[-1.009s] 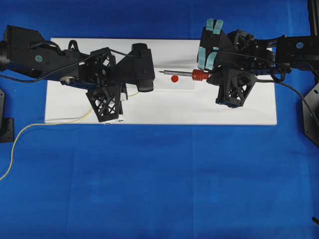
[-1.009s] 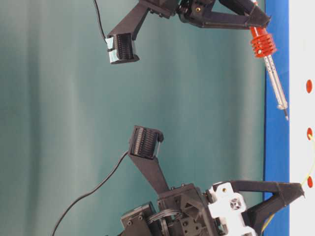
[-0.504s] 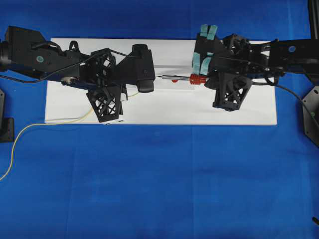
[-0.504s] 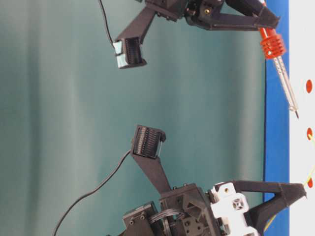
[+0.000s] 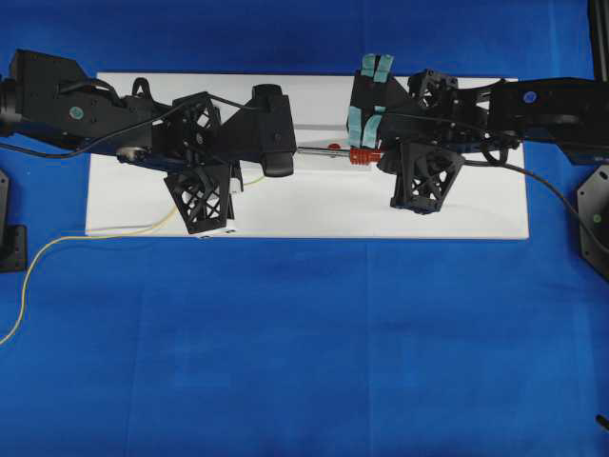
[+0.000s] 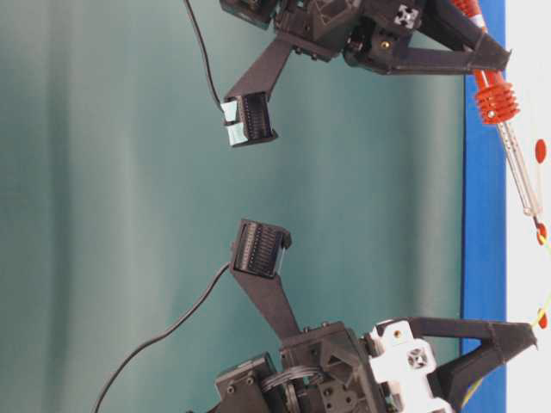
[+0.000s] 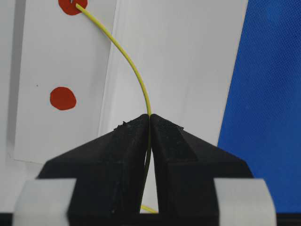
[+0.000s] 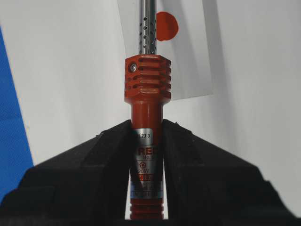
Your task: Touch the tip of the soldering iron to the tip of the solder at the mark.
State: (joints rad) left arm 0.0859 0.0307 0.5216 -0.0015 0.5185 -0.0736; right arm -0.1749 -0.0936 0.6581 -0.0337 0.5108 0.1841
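- The soldering iron [image 8: 146, 89] is sitting clamped by its red handle in the right gripper [image 8: 146, 141], its shaft angling down over the white board [image 5: 314, 214] toward a red dot [image 8: 165, 26].
- The solder [image 7: 134, 70] is being pinched in the left gripper [image 7: 149, 117], its tip resting on another red dot [image 7: 69, 5].

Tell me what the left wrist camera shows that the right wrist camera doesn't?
Only the left wrist view shows the yellow solder pinched in the left gripper, its tip on a red dot, with a second dot nearby. Only the right wrist view shows the soldering iron clamped in the right gripper. Both share the white board and blue cloth.
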